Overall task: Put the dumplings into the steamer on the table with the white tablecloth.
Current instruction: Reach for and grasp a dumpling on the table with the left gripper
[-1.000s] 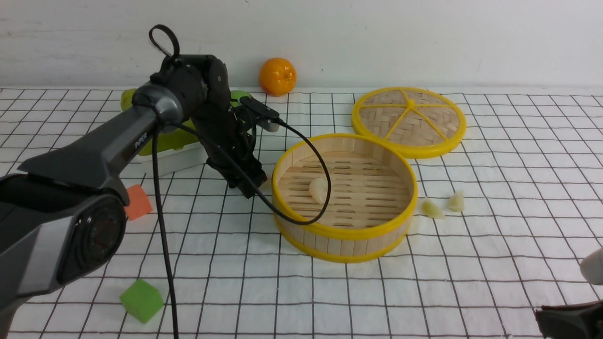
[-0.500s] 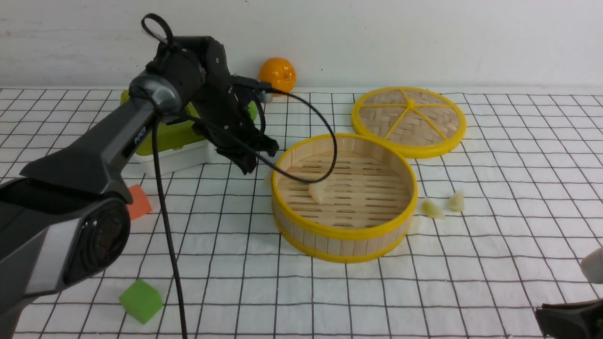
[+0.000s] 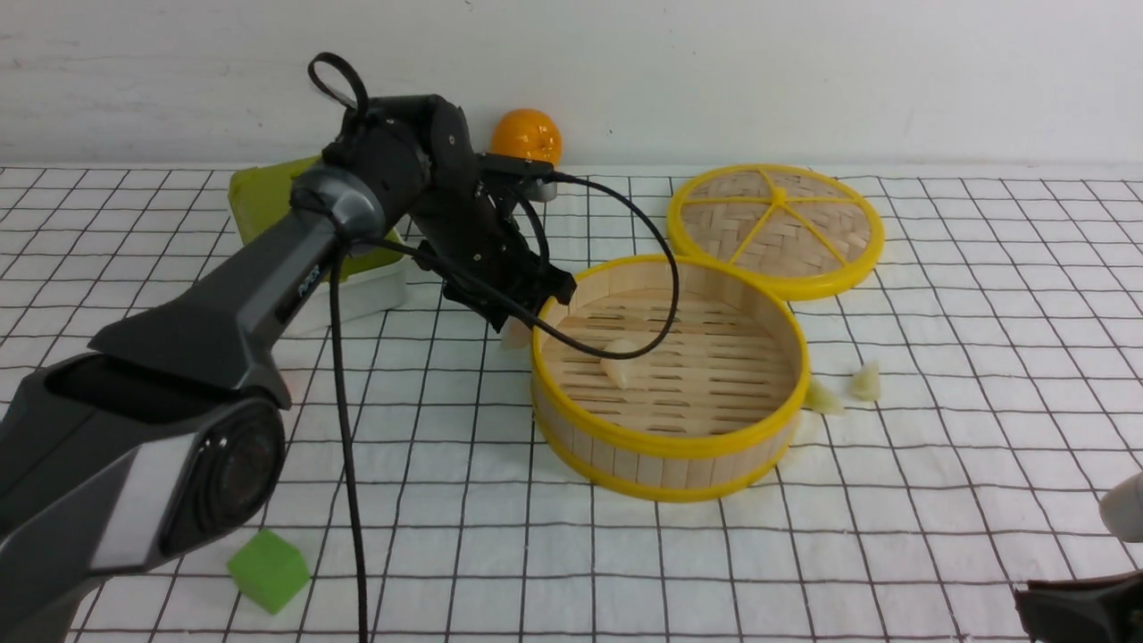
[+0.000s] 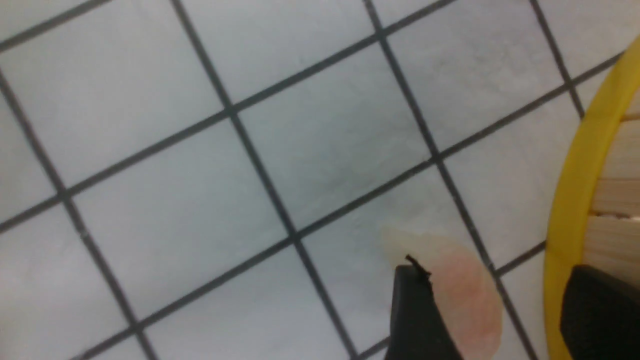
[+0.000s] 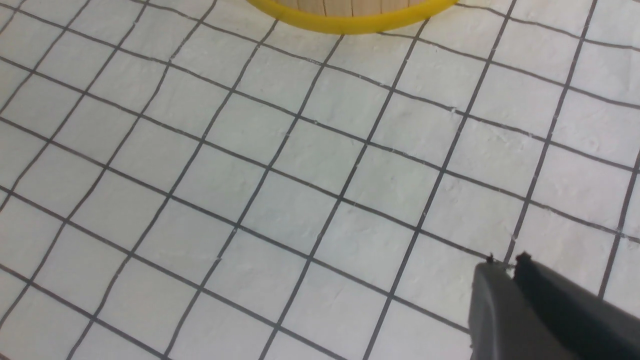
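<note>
Nearest, a green foam cube (image 3: 268, 570) sits on the white tablecloth (image 3: 804, 554). The right gripper (image 5: 505, 260) hovers low over bare cloth, its fingertips all but together with nothing between them. The steamer (image 3: 670, 438) stands mid-table with 1 pale dumpling (image 3: 619, 362) on its slatted floor. 2 yellow-green dumplings lie outside to its right, one (image 3: 821, 397) against the wall, the other (image 3: 864, 382) just beside it. At the steamer's left rim the left gripper (image 3: 522, 313) stands with jaws spread wide. A pinkish dumpling (image 4: 450, 290) lies on the cloth, touching 1 finger (image 4: 415, 320) and just outside the yellow rim. White lettering on the left arm (image 3: 308, 284) is too blurred to read. Farther back are a green-lidded white box (image 3: 357, 286), the woven lid (image 3: 775, 228) and an orange (image 3: 527, 136).
</note>
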You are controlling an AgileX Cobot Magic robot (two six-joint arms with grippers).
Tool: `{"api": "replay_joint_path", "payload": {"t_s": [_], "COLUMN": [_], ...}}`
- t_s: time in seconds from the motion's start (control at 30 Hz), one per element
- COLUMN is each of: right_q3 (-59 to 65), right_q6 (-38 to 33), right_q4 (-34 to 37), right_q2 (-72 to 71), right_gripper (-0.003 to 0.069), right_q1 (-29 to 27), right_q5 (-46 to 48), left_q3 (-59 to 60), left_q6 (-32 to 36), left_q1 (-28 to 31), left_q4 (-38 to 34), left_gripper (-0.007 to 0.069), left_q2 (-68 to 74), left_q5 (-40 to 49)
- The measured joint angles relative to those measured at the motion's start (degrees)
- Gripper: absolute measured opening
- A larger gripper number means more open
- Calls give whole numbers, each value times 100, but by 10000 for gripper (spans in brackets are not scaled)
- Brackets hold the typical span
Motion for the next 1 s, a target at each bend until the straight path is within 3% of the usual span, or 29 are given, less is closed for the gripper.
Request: {"api": "replay_joint_path", "payload": {"t_s": [0.17,0.23,0.33,0.6,1.0], "right_q3": [0,0,0,0,0], "right_q6": [0,0,0,0,0], "right_q4": [0,0,0,0,6], "right_q2": [0,0,0,0,0], "right_gripper": [56,59,60,62,74], "right_q1": [0,0,0,0,0], "right_q5": [0,0,0,0,-84], "left_q3": [0,0,-11,-18,-6], "left_q6": [0,-126,-369,-1163,-1367], "left_q1": [-122,-166,-177,-183,-169], "left_q4": [240,486,661,1099,1153], "left_gripper": [318,218,134,136,136], "left_q2": [6,17,36,-8,-872], "left_q5": [-155,-140,-105,124,345]}}
